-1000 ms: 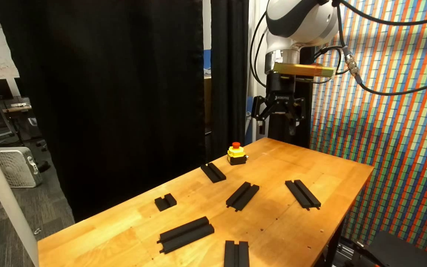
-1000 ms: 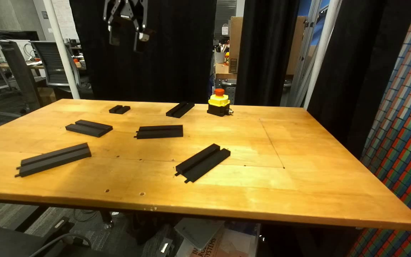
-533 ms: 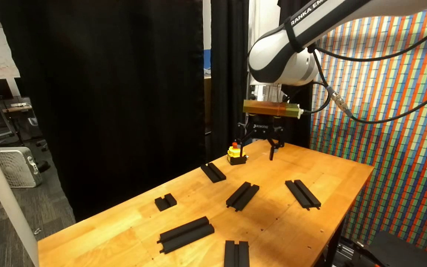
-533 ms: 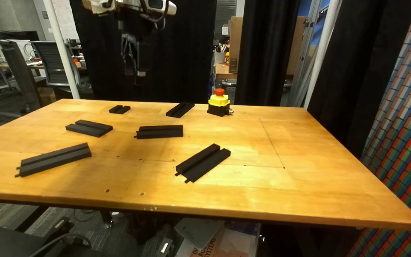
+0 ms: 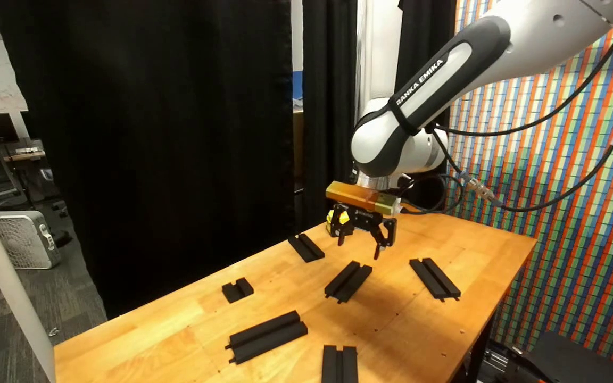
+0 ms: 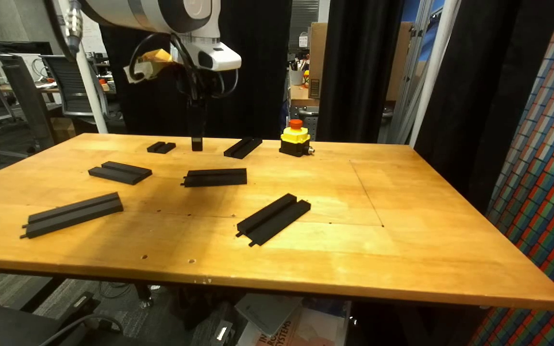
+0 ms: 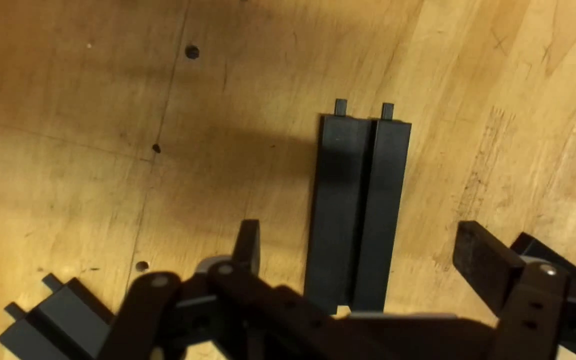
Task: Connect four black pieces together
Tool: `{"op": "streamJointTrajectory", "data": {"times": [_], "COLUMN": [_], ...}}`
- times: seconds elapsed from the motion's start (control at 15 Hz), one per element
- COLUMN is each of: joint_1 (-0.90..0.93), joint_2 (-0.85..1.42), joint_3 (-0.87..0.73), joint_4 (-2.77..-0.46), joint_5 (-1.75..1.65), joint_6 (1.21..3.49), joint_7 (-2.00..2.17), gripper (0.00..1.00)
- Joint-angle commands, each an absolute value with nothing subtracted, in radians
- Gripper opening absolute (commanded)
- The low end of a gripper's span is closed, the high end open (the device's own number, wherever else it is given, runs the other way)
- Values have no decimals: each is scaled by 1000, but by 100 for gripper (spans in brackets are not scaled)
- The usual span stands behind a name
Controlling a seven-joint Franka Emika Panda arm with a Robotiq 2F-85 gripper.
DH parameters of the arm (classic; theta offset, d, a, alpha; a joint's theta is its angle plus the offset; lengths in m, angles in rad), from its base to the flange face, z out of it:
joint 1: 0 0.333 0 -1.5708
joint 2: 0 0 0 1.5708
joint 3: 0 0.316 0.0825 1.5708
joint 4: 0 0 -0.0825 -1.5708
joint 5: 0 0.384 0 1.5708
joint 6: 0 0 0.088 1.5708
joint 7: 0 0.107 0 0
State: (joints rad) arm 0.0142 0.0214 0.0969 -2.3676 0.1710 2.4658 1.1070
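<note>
Along the near side of the tabletop, as displayed to me in an exterior view, lies a first grooved black bar at left, its two end tabs pointing leftward. Well apart from it, at right, a second grooved black bar is set diagonally, with its tabs toward the near edge. Behind these I locate a third grooved black bar at left, set at an angle, and a fourth grooved black bar near the middle, tabs facing left. All four are separate. I have the tool suspended above the tabletop, near the fourth bar. Its fingers are spread wide and hold nothing; in the wrist view, the fourth bar shows lengthwise between them, lying below. Toward the far edge, from left to right, I identify a small squarish black block, a stubby grooved black slab and an emergency-stop button with a red cap on a yellow-and-black housing. Beyond the tabletop hangs a black curtain.
</note>
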Motion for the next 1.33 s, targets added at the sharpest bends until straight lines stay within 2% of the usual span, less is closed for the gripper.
{"op": "streamJointTrajectory", "data": {"times": [0.0,0.53,1.27], "joint_1": [45,104,146], "joint_2": [93,208,296], "joint_3": [74,33,8], "joint_4": [-2349,-2310,-2221], "joint_5": [73,-6,-89], "joint_6": [2535,2561,2571], "joint_7": [1315,1475,1400], "gripper": [100,100,100]}}
